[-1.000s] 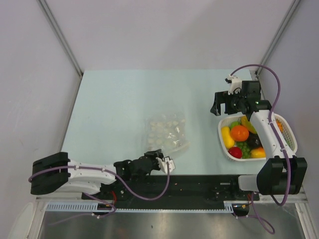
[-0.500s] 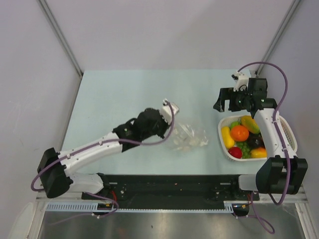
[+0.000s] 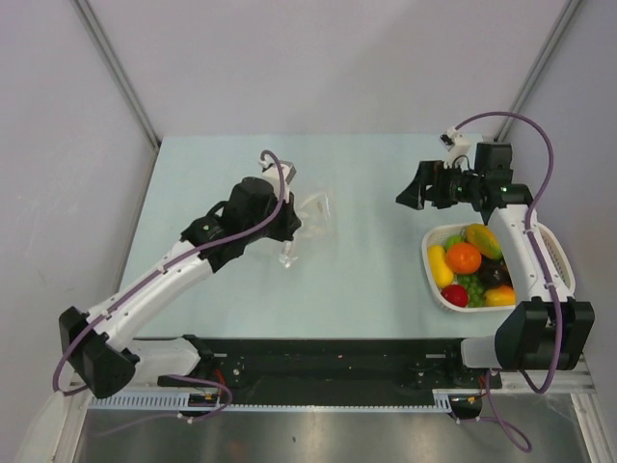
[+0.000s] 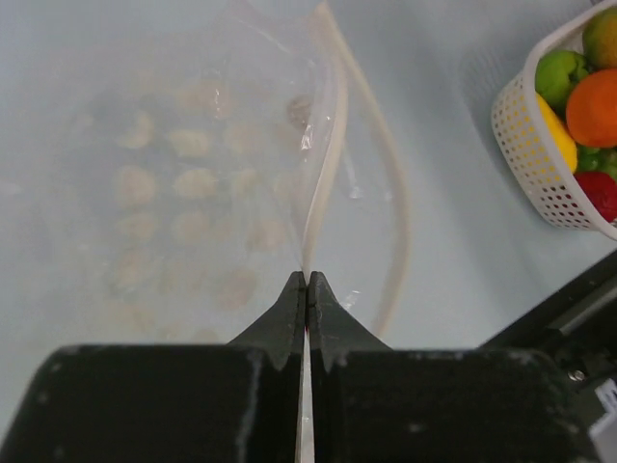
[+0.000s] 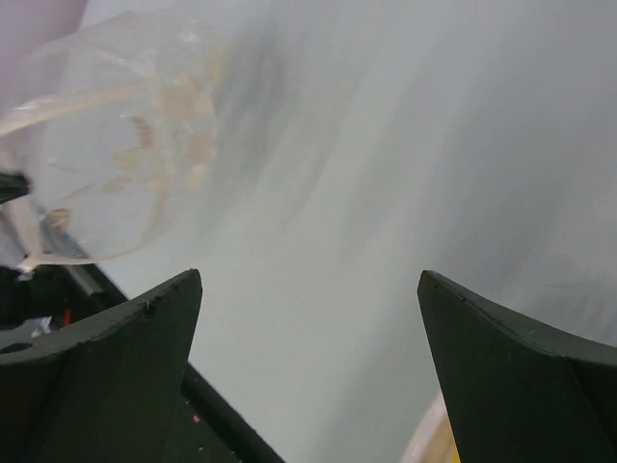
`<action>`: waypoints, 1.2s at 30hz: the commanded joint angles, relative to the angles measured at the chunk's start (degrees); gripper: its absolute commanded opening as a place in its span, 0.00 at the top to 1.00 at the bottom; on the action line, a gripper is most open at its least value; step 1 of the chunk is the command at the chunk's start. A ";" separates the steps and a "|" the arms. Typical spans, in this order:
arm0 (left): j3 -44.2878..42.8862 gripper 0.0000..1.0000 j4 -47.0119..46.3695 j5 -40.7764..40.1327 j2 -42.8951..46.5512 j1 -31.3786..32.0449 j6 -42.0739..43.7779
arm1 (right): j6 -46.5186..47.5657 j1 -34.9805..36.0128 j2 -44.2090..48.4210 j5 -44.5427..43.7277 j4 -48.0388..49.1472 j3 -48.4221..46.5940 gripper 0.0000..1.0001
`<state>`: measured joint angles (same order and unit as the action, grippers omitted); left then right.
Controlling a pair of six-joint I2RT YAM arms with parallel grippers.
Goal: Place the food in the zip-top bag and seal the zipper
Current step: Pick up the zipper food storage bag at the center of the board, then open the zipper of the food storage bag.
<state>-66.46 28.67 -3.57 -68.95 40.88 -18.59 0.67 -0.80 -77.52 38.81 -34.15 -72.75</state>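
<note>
My left gripper (image 3: 289,220) (image 4: 307,280) is shut on the rim of the zip-top bag (image 3: 310,210) (image 4: 183,183) and holds it lifted at the table's middle left. The bag's mouth gapes, and the two whitish zipper (image 4: 330,164) strips curve apart. The bag looks empty. The food (image 3: 464,257), with an orange, a yellow piece, green grapes and a red piece, lies in the white slotted basket (image 3: 557,253) at the right. My right gripper (image 3: 413,193) (image 5: 308,280) is open and empty above the table, left of the basket. The bag (image 5: 116,135) shows in its upper left.
The basket (image 4: 525,145) shows at the right edge of the left wrist view. Grey walls enclose the table on the left, back and right. The black base rail (image 3: 386,357) runs along the near edge.
My left arm has swung from the near edge up and to the back left, lifting the bag off the table. My right gripper has turned leftward, away from the basket.
</note>
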 commanded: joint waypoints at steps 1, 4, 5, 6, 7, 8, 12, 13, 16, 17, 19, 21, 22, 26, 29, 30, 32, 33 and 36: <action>-0.43 1.00 0.79 7.52 -6.36 0.42 -11.72 | -5.05 3.86 -1.15 9.70 4.35 2.61 0.00; -1.74 1.00 -2.38 9.54 -11.55 0.34 -17.17 | -7.60 6.93 -2.20 9.80 5.84 5.15 0.01; -2.10 1.00 -3.26 10.16 -13.21 0.34 -18.92 | -8.57 7.99 -2.46 9.19 6.29 5.77 0.00; -2.36 1.00 -5.53 11.73 -14.01 0.25 -19.90 | -8.92 8.87 -3.16 7.88 6.73 6.30 0.00; -2.80 1.00 -6.51 12.36 -14.46 0.25 -20.52 | -9.54 9.58 -3.52 7.43 7.77 7.26 0.00; -3.24 1.00 -7.39 12.88 -14.81 0.25 -21.83 | -10.15 11.41 -3.87 6.64 8.13 7.53 0.00; -3.42 1.00 -9.85 14.73 -15.34 0.25 -23.86 | -11.65 15.03 -6.15 -0.46 9.72 7.80 0.00; -3.16 1.00 -10.12 15.69 -15.17 0.16 -24.04 | -11.39 15.65 -7.55 -1.44 10.07 7.63 0.00; -1.76 1.00 -11.61 17.80 -13.85 -0.54 -25.26 | -11.48 17.93 -10.36 -4.26 10.68 7.27 0.01; -1.40 1.00 -12.05 17.99 -13.41 -0.72 -25.53 | -11.56 18.37 -10.81 -4.53 10.86 7.19 0.02; 0.09 1.00 -12.49 17.99 -11.57 -1.33 -25.53 | -12.44 19.34 -11.78 -3.13 11.73 7.27 0.06; 1.58 1.00 -13.28 18.51 -10.25 -1.77 -25.88 | -12.18 19.96 -13.01 -1.81 11.83 6.57 0.17; 2.72 1.00 -13.37 18.86 -9.20 -2.21 -25.88 | -11.57 20.48 -13.19 -1.63 11.48 6.05 0.35; 3.53 0.97 -11.09 18.17 -7.35 -3.35 -22.12 | -9.20 20.66 -13.54 -0.31 10.07 4.55 0.89; 0.81 0.71 -4.79 14.57 -6.99 -3.44 -14.22 | -7.71 21.10 -11.61 -0.05 9.02 3.67 1.00; -0.07 0.56 -3.98 12.21 -6.90 -3.35 -11.93 | -7.35 21.27 -10.13 0.30 8.84 3.41 1.00; -3.32 0.44 -0.57 9.04 -6.73 -3.09 -5.43 | -5.25 22.68 -8.80 0.04 7.70 1.92 1.00; -6.20 0.37 0.50 7.02 -6.73 -2.57 -3.23 | -4.37 23.38 -7.92 -0.31 5.61 1.13 1.00; -11.39 0.25 4.28 3.67 -6.64 -0.12 6.08 | -2.52 25.40 -6.16 -1.80 3.93 0.15 1.00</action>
<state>-69.38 28.45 6.57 -77.76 38.39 -26.57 -5.87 21.98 -88.47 37.39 -27.88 -68.58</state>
